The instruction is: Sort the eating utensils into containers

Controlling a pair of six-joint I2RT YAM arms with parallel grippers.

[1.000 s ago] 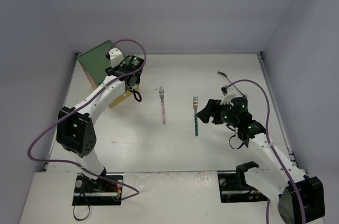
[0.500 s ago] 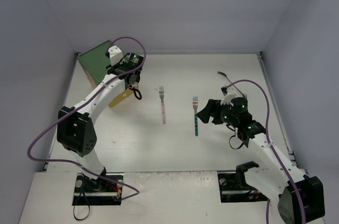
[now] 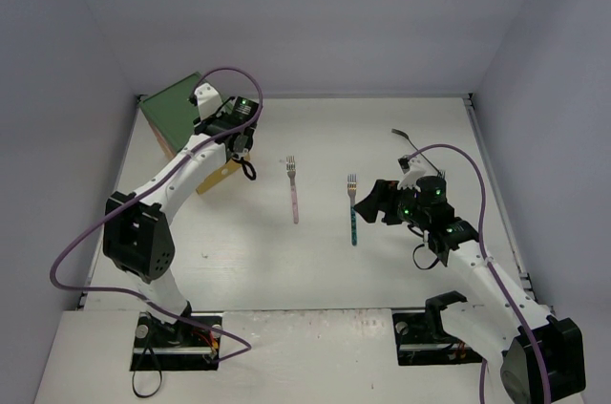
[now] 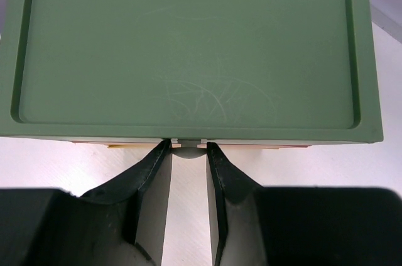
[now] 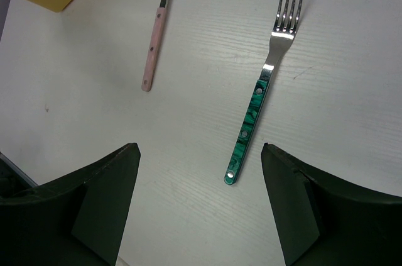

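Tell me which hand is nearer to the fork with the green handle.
Right. The right hand hovers open right by the green-handled fork; the left hand is far away, at the front of the green chest.

Top view: from high behind me, looking down on the whole table (image 3: 315,270), far off.
Left wrist view: very close behind my left fingers (image 4: 147,178), facing the green chest (image 4: 188,46) top.
Right wrist view: low over the table, looking down past my right fingers (image 5: 94,203) at the teal fork (image 5: 251,115) and pink fork (image 5: 155,46).
Shared: the top view also holds the chest and both forks.
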